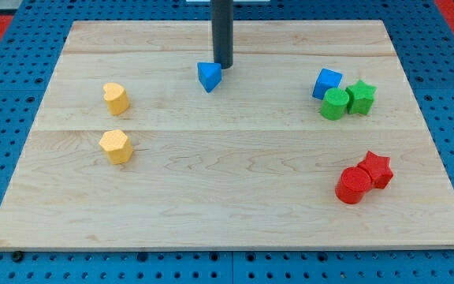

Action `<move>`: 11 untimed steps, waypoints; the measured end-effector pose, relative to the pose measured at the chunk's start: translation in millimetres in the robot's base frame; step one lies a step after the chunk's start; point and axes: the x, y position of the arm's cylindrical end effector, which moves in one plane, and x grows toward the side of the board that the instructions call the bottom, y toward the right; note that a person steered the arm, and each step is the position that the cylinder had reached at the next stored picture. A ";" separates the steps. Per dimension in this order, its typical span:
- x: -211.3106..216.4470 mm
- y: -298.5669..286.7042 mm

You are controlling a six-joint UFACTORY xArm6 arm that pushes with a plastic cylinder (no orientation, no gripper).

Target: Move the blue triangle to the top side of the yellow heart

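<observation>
The blue triangle (209, 76) lies near the top middle of the wooden board (227, 205). The yellow heart (116, 98) sits at the view's left, well to the left of and slightly below the triangle. My tip (223, 65) stands just to the upper right of the blue triangle, touching or nearly touching its top right edge. The dark rod rises from there out of the view's top.
A yellow hexagon (116, 146) lies below the heart. At the right are a blue cube (327, 82), a green cylinder (335, 103) and a green star (361, 96) in a cluster. A red cylinder (353, 185) and red star (376, 168) sit lower right.
</observation>
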 end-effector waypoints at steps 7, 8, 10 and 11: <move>-17.4 -77.8; -16.5 -128.1; 9.7 -165.7; 13.6 -189.6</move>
